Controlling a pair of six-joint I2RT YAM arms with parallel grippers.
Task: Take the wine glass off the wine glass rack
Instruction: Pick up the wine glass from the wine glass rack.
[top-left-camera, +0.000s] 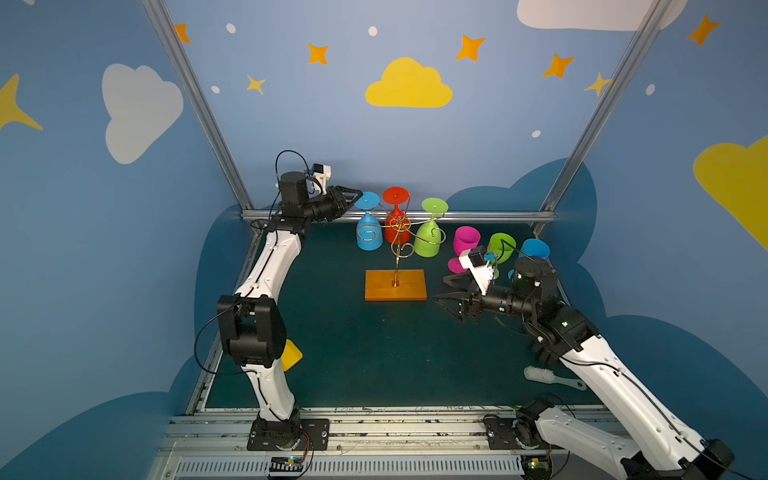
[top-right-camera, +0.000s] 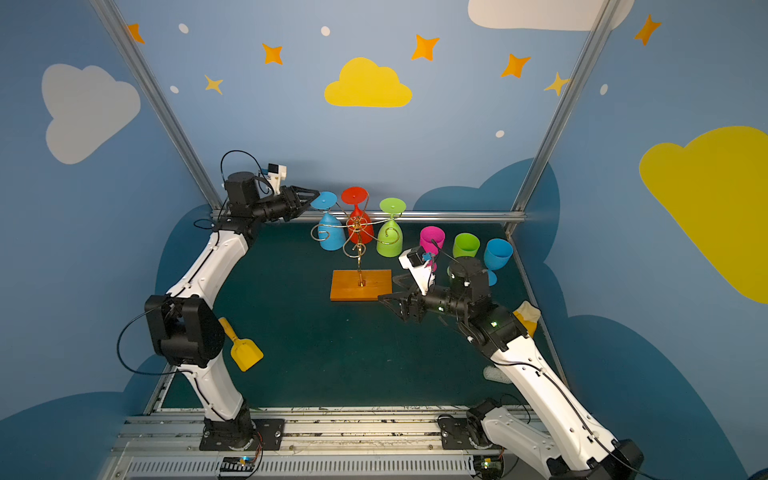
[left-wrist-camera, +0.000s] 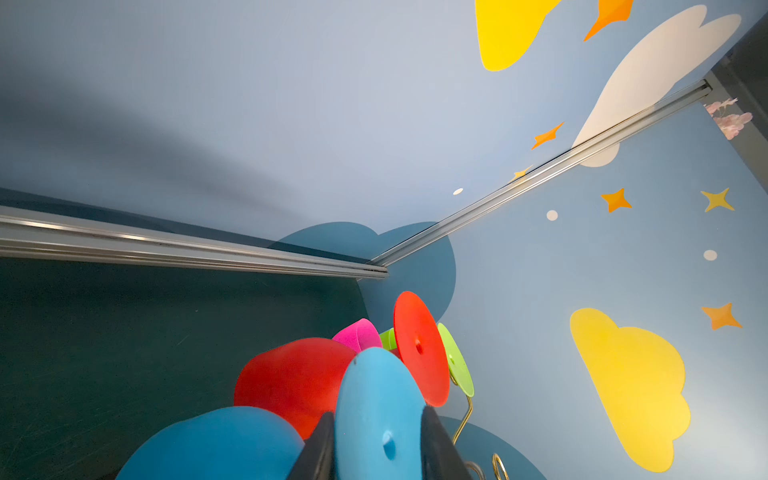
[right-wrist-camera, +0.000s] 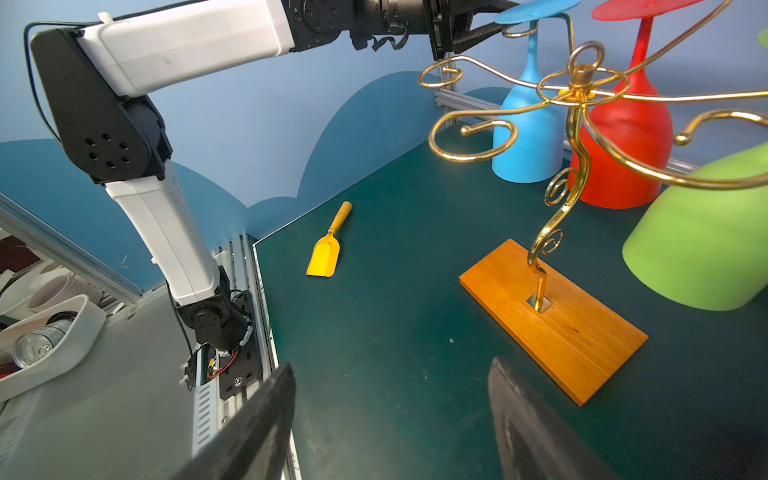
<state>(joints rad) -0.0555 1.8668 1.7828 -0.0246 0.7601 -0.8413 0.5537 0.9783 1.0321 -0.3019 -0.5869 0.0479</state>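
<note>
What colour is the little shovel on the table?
The shovel is yellow; the right wrist view shows it best.

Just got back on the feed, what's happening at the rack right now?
The left tool is up at the wine glass rack, straddling the foot of the blue wine glass hanging upside down there; a firm grip is not clear. The red wine glass and green wine glass hang beside it. The right tool hovers open and empty near the rack's wooden base. On the table stand three more glasses, upright.
</note>
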